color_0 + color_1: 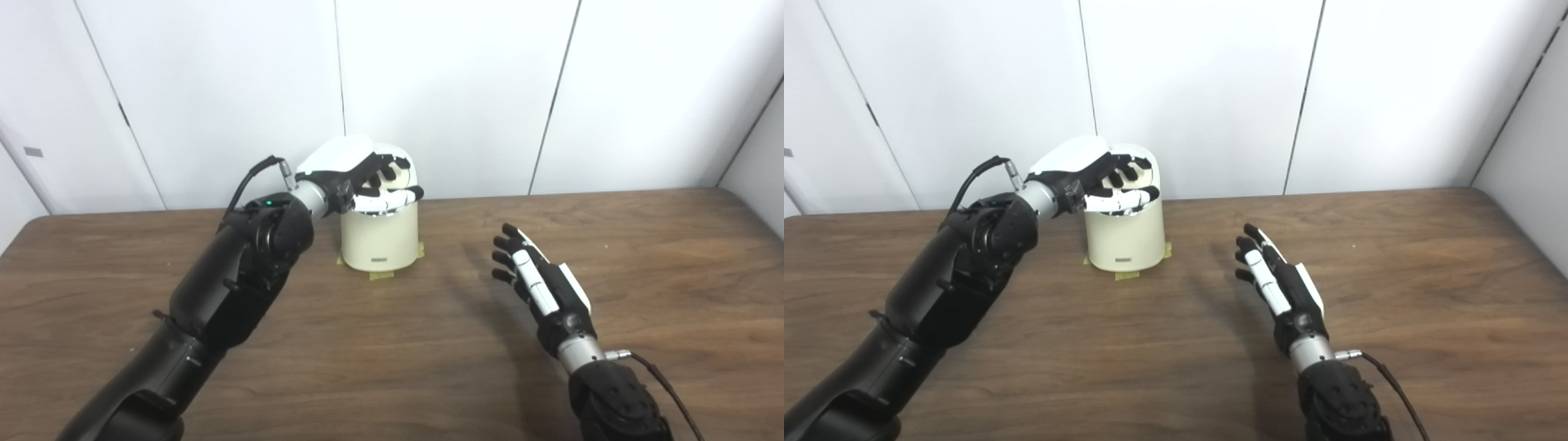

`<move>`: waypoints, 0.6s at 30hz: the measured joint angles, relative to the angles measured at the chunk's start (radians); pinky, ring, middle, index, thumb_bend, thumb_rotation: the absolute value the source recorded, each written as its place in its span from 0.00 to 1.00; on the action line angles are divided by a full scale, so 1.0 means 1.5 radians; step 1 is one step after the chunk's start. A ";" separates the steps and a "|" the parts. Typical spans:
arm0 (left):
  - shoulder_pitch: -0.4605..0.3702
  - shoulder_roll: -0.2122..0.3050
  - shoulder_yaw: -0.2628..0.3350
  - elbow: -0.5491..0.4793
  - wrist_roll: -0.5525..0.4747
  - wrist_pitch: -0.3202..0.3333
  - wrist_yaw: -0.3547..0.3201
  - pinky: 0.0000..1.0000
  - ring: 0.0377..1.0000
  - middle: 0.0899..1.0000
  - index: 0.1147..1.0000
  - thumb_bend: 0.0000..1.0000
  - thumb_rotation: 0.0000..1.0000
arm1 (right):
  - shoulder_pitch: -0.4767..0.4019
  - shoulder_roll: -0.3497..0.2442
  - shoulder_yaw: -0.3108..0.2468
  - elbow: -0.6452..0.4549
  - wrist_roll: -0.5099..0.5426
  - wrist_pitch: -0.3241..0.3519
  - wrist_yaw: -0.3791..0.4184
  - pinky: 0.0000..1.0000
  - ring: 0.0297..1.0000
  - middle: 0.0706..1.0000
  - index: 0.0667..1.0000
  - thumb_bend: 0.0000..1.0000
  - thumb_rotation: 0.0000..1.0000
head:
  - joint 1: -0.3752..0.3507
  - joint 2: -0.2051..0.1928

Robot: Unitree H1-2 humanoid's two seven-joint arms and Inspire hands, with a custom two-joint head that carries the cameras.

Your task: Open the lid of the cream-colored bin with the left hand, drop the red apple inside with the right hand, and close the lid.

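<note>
Just left of frame centre, against the white wall panels (pixel 453 92), the cream-colored bin (pixel 380 236) stands on the wooden table (pixel 643 257), with strips of yellow tape (pixel 380 275) at its base, probably to mark or hold its spot. Its lid (pixel 401 165) is tilted up toward the back. The left hand (pixel 352 177) sits at the bin's top, fingers (pixel 392 197) curled over the rim and lid edge; it looks to be gripping or propping the lid so the mouth is clear, though the exact contact is hard to read. The right hand (pixel 539 278), lower right of centre, hovers over the table with fingers spread, empty. No red apple is visible; likely it is already inside, so closing remains.
</note>
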 measured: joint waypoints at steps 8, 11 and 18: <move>-0.004 -0.002 -0.010 0.009 0.007 -0.006 0.000 0.68 0.78 0.83 0.86 0.52 0.82 | -0.001 0.000 0.000 -0.001 0.001 0.001 0.000 0.83 0.89 0.90 0.93 0.58 0.82 | -0.005 0.005; -0.005 -0.002 -0.014 0.009 0.010 -0.006 0.000 0.68 0.78 0.83 0.87 0.53 0.82 | -0.001 0.001 -0.001 -0.006 0.002 0.006 0.000 0.83 0.89 0.90 0.93 0.58 0.81 | -0.007 0.007; -0.003 -0.001 -0.017 0.009 0.012 -0.010 0.000 0.66 0.77 0.83 0.89 0.53 0.82 | -0.001 0.000 -0.002 -0.023 0.003 0.013 0.000 0.81 0.88 0.89 0.93 0.56 0.82 | -0.009 0.014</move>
